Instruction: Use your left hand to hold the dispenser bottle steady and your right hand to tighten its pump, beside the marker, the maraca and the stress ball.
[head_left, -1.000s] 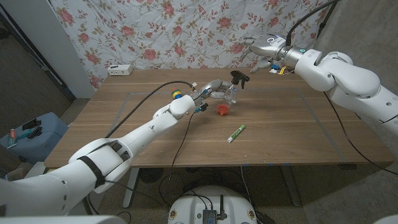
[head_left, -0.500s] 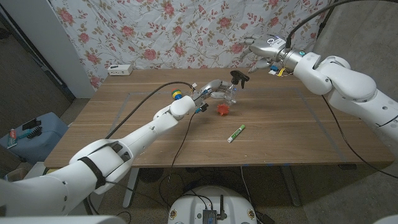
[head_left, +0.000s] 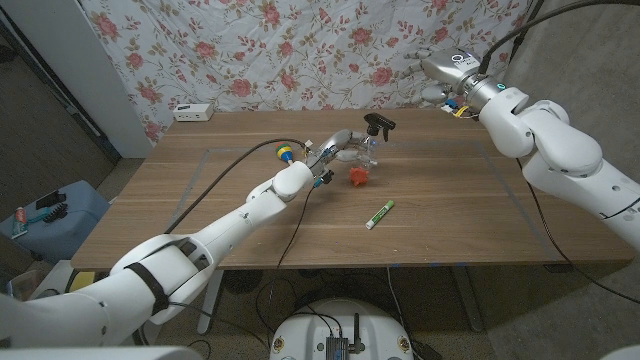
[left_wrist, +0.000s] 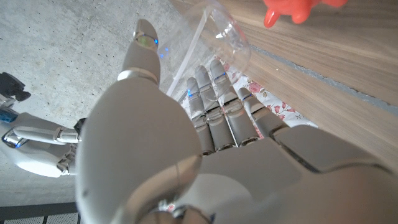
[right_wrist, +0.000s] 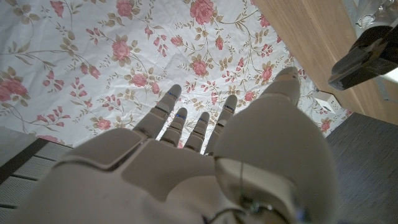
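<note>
A clear dispenser bottle (head_left: 366, 150) with a black pump (head_left: 378, 124) stands at the table's far middle. My left hand (head_left: 343, 146) grips its body from the left; in the left wrist view its fingers (left_wrist: 214, 106) wrap the clear bottle (left_wrist: 217, 34). My right hand (head_left: 447, 70) hangs in the air to the right of the pump and behind it, fingers apart, holding nothing. In the right wrist view that hand (right_wrist: 186, 155) is spread before the flowered cloth, the pump (right_wrist: 370, 55) off to one side. A red stress ball (head_left: 358, 177) lies just in front of the bottle, also in the left wrist view (left_wrist: 292, 11). A green marker (head_left: 379, 213) lies nearer me. The coloured maraca (head_left: 285, 152) sits to the bottle's left.
A white power strip (head_left: 193, 112) lies at the wooden table's (head_left: 470, 200) back left. A flowered cloth (head_left: 250, 50) hangs behind the table. A black cable (head_left: 225, 172) trails along my left arm over the tabletop.
My right hand has drawn away from the pump, to the right and back. My left hand keeps its grip on the bottle, which has shifted slightly left.
</note>
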